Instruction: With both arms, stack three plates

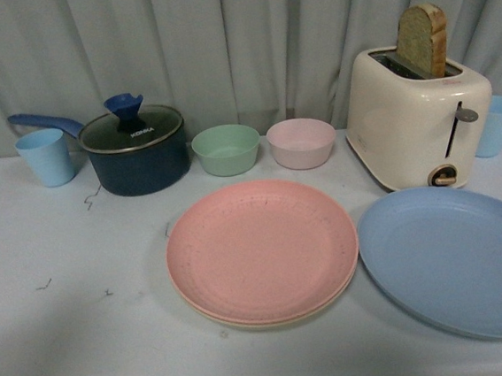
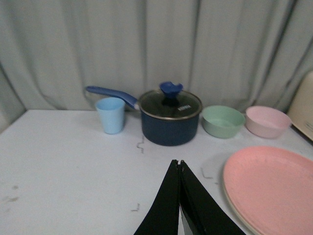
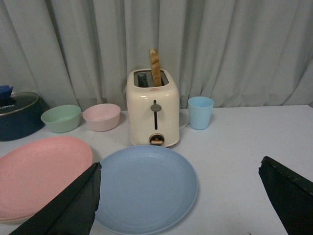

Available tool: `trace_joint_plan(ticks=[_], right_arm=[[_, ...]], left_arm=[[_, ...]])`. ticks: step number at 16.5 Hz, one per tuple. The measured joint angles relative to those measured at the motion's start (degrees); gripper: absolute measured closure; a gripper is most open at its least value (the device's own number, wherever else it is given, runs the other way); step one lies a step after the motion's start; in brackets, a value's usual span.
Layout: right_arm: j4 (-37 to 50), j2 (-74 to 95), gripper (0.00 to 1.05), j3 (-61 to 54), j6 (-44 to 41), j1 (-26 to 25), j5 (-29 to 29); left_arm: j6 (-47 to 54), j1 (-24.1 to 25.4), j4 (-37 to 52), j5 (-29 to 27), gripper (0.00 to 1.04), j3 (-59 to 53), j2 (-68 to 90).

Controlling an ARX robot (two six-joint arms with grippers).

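Blue plate point(image 1: 454, 262) lies nearest, flat on table point(image 1: 65, 286) just in front of toaster point(image 1: 418, 119), alone, nothing on it. Pink plate point(image 1: 261, 249) is front-left of toaster, just beside the blue one, and sits on top of cream plate point(image 1: 238, 325), of which only a thin rim shows underneath. So approx 2 of 3 stacked; what's left, by my read: lift blue and set it on pink. Neither arm shows in front view. Right gripper point(image 3: 180, 166) is on toaster's front side, facing blue plate, fingers spread wide, empty. Left gripper point(image 2: 179, 166) is well left of toaster, beside pink plate's edge, fingers pressed together w/ nothing between.
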Motion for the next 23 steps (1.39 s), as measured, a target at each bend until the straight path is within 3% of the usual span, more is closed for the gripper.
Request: trace_joint_plan(ticks=[23], right_arm=[[0.0,0.0,0.06,0.0,0.0,0.0,0.0]], left_arm=[[0.0,-0.1,-36.0,0.7,1.03,-3.6,-39.6]])
